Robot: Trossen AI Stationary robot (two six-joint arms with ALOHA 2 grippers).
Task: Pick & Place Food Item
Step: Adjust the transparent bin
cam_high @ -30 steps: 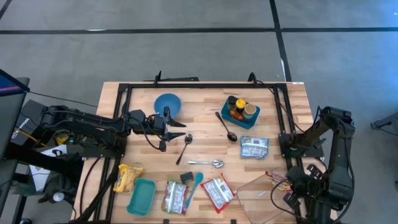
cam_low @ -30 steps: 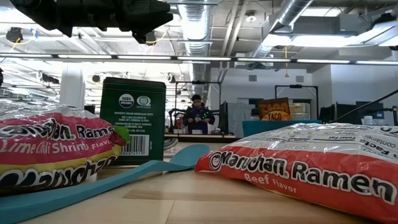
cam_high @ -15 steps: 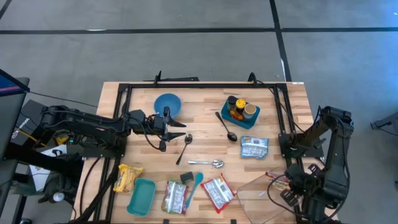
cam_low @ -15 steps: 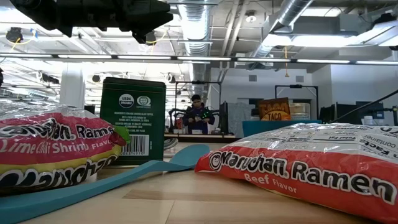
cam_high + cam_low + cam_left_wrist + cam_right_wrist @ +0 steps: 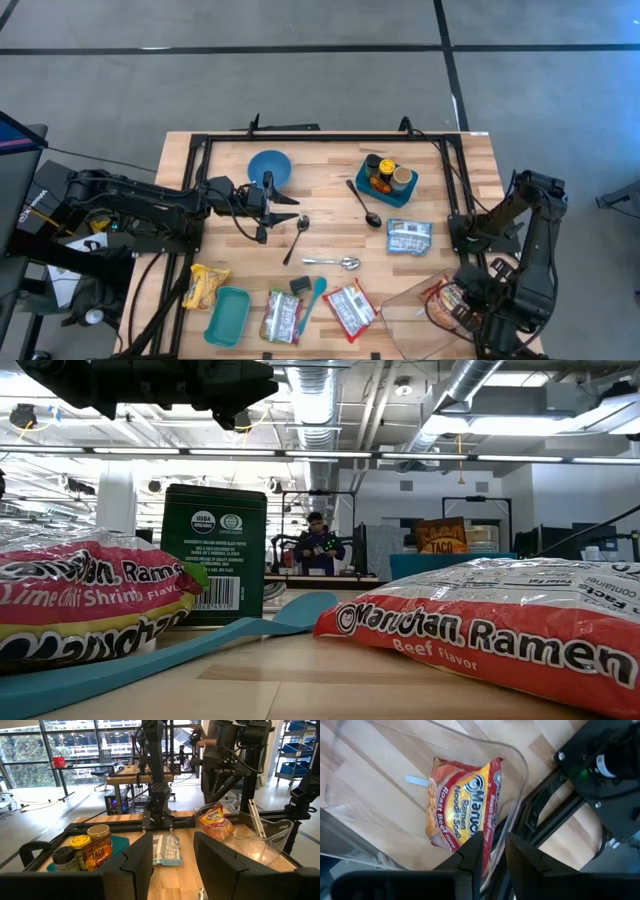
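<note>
A red and yellow ramen packet is at the table's near right corner, in a clear plastic container. It also shows in the high view and the left wrist view. My right gripper is part open above it. My left gripper is open and empty above the table's left middle, between the blue bowl and a silver spoon; it also shows in the left wrist view. My right gripper has nothing between its two fingers. The fingers come from the table's right side, slanting down. The packet lies below the fingers, tilted, inside the container's rim.
A teal tray of spice jars, a black spoon and a blue-white packet lie at the right middle. Near the front edge lie a yellow bag, a teal tub, two ramen packets and a teal spatula.
My right gripper has opened a little and let go of the ramen packet, which now lies in the clear container.
</note>
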